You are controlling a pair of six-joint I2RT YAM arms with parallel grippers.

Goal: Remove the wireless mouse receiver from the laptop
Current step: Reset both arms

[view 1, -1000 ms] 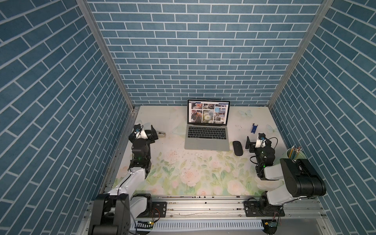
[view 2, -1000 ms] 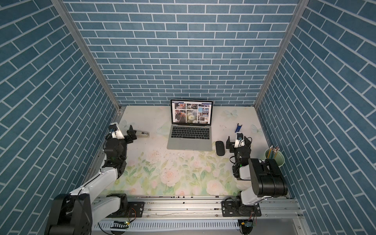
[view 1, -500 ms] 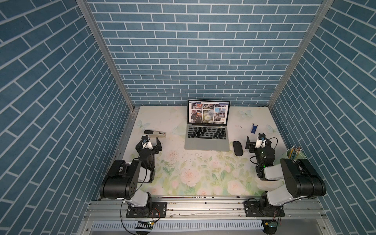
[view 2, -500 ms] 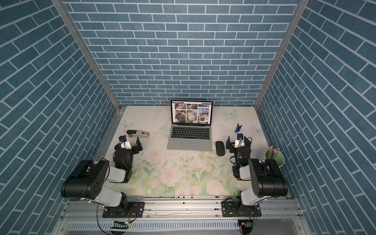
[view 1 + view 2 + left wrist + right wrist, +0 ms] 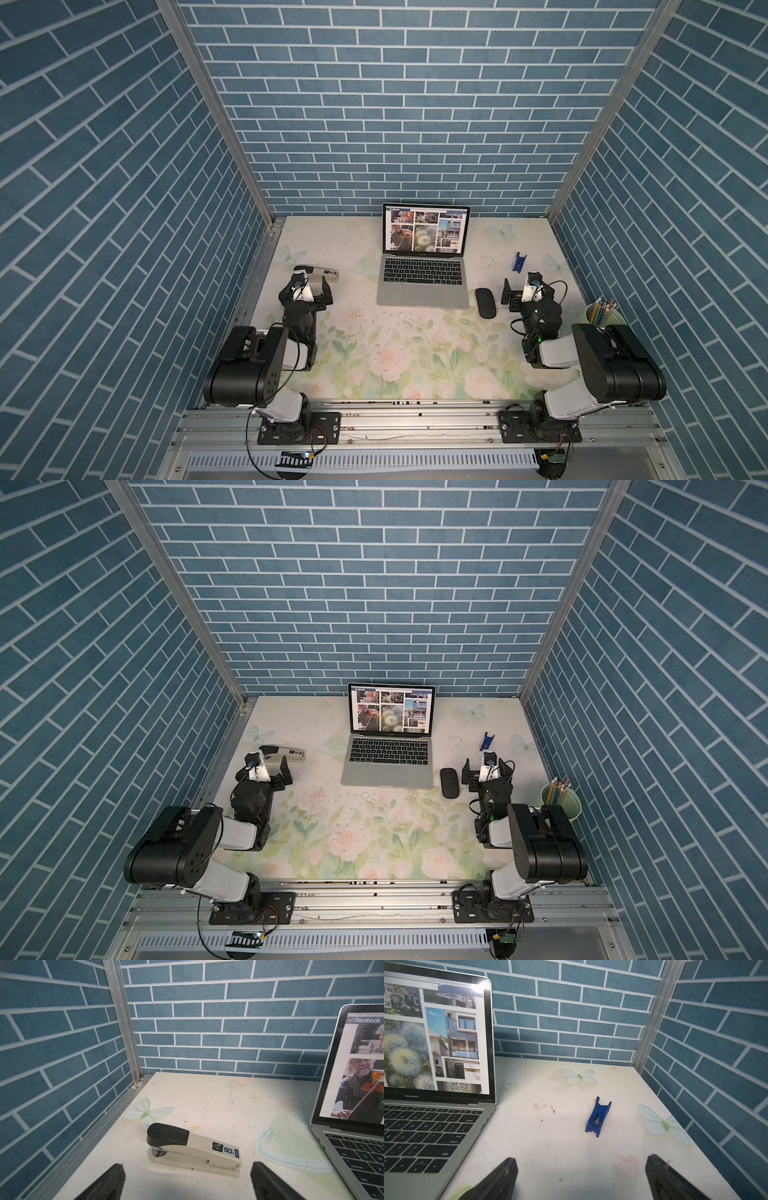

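Both jaws are spread wide and hold nothing. My left end effector [image 5: 188,1167] is just short of the beige stapler with a black cap [image 5: 193,1151]. My right end effector [image 5: 582,1160] is beside the black oval mouse [image 5: 485,302], with the small blue plastic piece [image 5: 598,1116] ahead of it.

The slim silver-grey laptop with black keys [image 5: 422,286] stands open at the centre-back of the white floral counter [image 5: 374,353], between my arms, its screen showing a photo grid. There is bare counter along its left edge up to the stapler. Its right edge is bare toward the back, with the mouse just beside the front corner. Blue brick walls [image 5: 395,104] close three sides.

I cannot make out the tiny black wireless mouse receiver on either laptop edge.
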